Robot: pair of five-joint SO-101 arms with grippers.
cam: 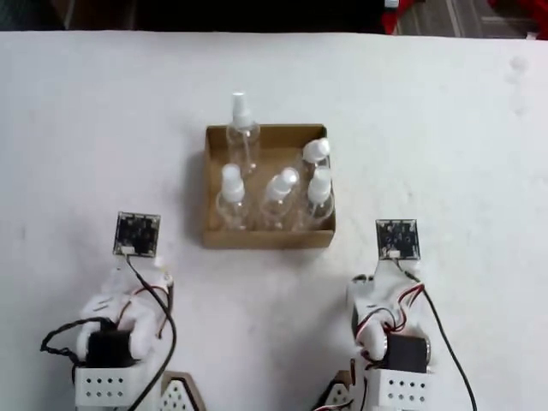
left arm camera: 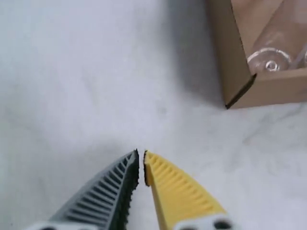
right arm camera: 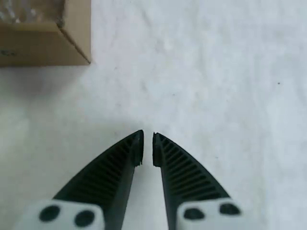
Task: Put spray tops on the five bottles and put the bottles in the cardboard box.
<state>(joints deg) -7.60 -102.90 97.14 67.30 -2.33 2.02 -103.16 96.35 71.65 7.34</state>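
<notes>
The cardboard box [cam: 211, 229] sits at the table's middle with several clear bottles standing inside it, each with a white spray top. One bottle [cam: 242, 137] stands at the box's far wall and the others [cam: 278, 199] line up toward its near wall. My left gripper [left arm camera: 141, 160], with one grey and one yellow finger, is shut on nothing over bare table, apart from the box corner [left arm camera: 238, 81]. A bottle's clear base [left arm camera: 268, 60] shows inside that corner. My right gripper [right arm camera: 147, 146], with black fingers, is also shut and empty, near the box's other near corner [right arm camera: 72, 43].
A white cloth covers the table [cam: 445, 128]. Both arms rest at the near edge, the left arm [cam: 116, 330] and the right arm [cam: 390, 330], each a little short of the box. Open cloth lies on both sides of the box.
</notes>
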